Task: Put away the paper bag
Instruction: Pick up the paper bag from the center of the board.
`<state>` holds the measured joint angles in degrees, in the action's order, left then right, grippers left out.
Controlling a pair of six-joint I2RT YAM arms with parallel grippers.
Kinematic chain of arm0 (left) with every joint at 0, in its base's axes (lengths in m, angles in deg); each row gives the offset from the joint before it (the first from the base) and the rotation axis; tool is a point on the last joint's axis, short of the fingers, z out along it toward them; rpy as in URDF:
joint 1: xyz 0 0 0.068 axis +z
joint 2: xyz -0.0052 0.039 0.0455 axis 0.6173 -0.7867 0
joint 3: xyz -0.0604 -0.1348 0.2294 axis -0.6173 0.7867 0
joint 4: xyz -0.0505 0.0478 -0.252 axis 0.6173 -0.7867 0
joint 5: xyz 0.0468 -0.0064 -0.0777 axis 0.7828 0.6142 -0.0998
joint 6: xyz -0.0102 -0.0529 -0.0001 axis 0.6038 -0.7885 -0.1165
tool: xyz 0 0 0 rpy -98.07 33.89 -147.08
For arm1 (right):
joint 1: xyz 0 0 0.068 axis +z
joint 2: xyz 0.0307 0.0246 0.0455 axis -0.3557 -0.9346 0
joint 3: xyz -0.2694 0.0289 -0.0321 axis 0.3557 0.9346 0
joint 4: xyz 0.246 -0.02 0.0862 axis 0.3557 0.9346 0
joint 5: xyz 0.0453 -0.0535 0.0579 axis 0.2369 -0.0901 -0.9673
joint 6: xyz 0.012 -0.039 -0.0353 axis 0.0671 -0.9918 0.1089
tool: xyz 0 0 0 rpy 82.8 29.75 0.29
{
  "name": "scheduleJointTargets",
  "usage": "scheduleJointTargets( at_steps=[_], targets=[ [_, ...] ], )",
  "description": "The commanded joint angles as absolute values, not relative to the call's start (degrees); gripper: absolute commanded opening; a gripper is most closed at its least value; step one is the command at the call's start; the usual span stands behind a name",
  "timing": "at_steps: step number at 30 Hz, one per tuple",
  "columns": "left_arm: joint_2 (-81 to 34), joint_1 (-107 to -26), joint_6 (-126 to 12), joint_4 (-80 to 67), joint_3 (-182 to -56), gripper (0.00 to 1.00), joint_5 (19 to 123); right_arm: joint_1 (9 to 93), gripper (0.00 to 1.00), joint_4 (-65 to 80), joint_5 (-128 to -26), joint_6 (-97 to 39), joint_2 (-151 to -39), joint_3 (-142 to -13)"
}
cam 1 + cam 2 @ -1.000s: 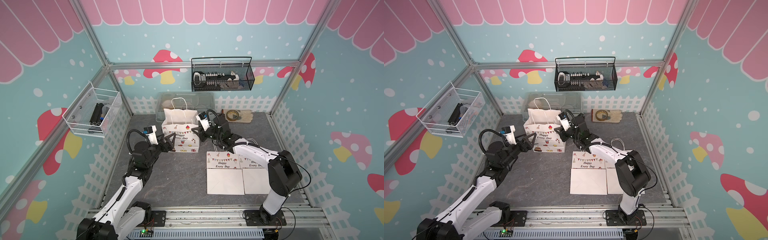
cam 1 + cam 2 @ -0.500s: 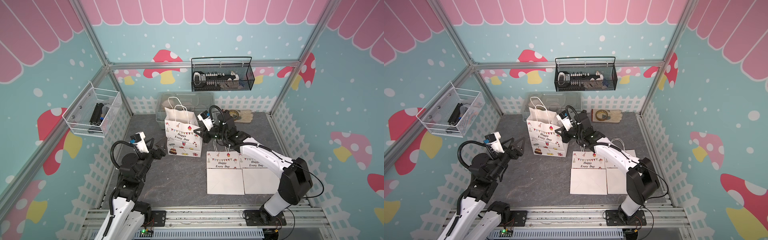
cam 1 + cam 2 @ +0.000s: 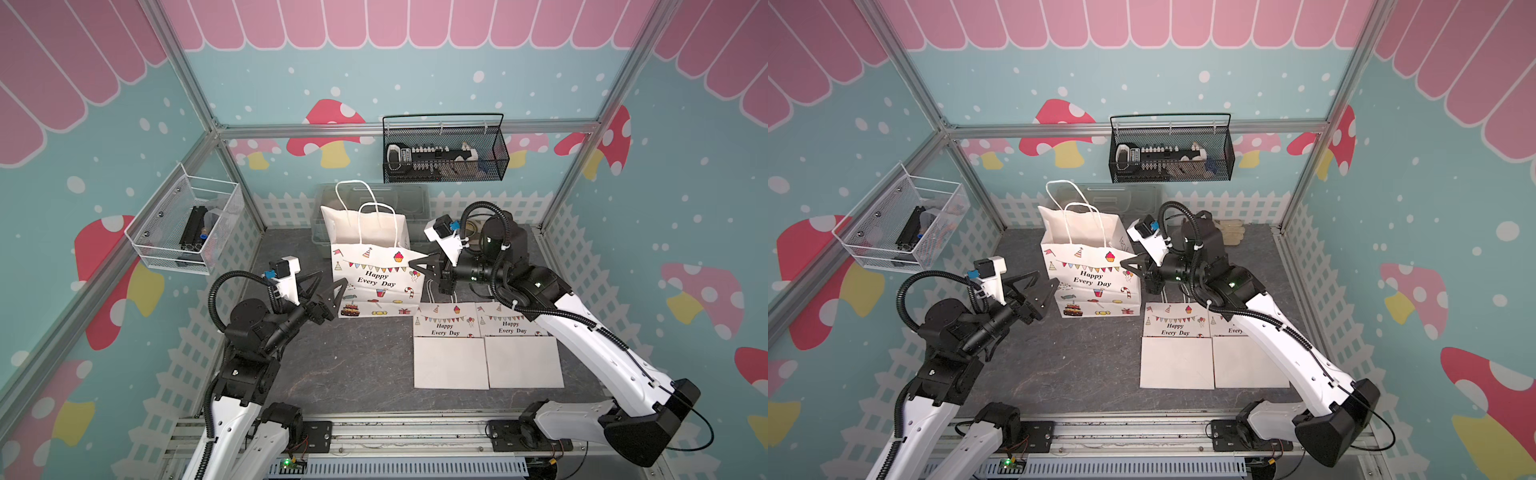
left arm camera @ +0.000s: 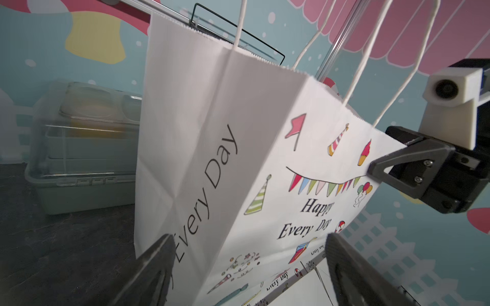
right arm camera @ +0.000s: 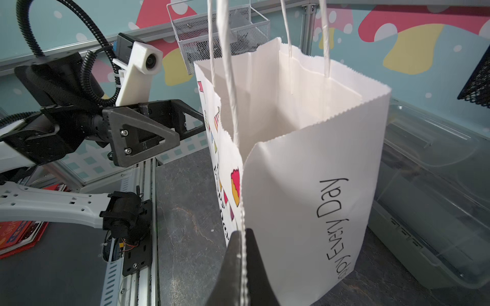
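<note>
Right wrist: right gripper [image 5: 242, 233] clamps paper bag [image 5: 305, 185] rim (left gripper [image 5: 191, 129] spread).

paper bag [image 3: 376, 282]: a second ago squat and close to the back edge of the desk [image 3: 353, 365]. now a little farther toward the front edge, standing taller, mouth spread open, handles higher.

left gripper [image 3: 333, 277]: was against the bag's left side, then drew back toward the front left corner. now just beside the bag's lower left corner again, arm folded up more than at the start.

right gripper [image 3: 414, 264]: jaws have closed the last bit, pinched on the bag's top rim corner. wrist higher, arm drawn back, elbow swung out to the front right.
</note>
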<state>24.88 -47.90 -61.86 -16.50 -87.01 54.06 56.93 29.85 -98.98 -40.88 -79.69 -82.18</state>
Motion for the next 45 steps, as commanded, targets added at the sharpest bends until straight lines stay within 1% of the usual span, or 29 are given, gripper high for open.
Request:
scheduleJointTargets(
  at_steps=[1,5,13,15,20,21,24,28,33,36,43,45],
  targets=[
    [24.0,-48.0,-61.7,-15.4,-87.9,0.88,41.4,56.8,0.00,33.1,-104.5,-42.8,-76.4,-82.7],
    [22.4,-49.0,-64.6,-10.7,-87.2,0.88,35.6,56.7,0.00,33.6,-107.0,-42.5,-75.1,-82.4],
    [20.9,-55.1,-63.5,-10.4,-88.4,0.84,35.5,56.7,0.00,32.9,-110.9,-41.0,-74.3,-82.2],
    [20.5,-56.7,-63.0,-10.8,-88.9,0.82,35.6,56.7,0.00,32.6,-111.1,-40.8,-73.9,-82.0],
    [20.5,-58.4,-62.7,-11.1,-89.7,0.67,35.5,56.7,0.00,32.9,-110.4,-40.7,-72.2,-81.4],
    [20.8,-58.4,-62.3,-11.9,-89.8,0.66,35.9,56.6,0.00,33.1,-110.1,-40.8,-71.7,-81.1],
    [22.1,-58.4,-60.3,-14.3,-89.7,0.67,38.4,56.4,0.00,34.1,-110.1,-41.3,-69.6,-80.4],
    [23.2,-58.4,-59.8,-14.6,-89.2,0.74,40.3,56.4,0.00,36.3,-111.4,-41.9,-66.6,-79.7],
    [22.2,-58.4,-62.1,-11.5,-89.1,0.78,36.8,56.3,0.00,38.1,-112.0,-42.6,-63.3,-78.4],
    [22.5,-58.4,-62.3,-11.2,-89.1,0.79,36.5,56.2,0.00,39.2,-112.2,-43.4,-62.0,-77.6],
    [24.5,-58.0,-65.7,-6.3,-87.8,0.81,35.3,56.1,0.00,40.2,-113.6,-44.1,-61.2,-77.2],
    [24.3,-58.0,-67.1,-4.4,-87.7,0.81,33.6,56.0,0.00,40.2,-113.6,-44.2,-61.3,-77.2]
  ],
)
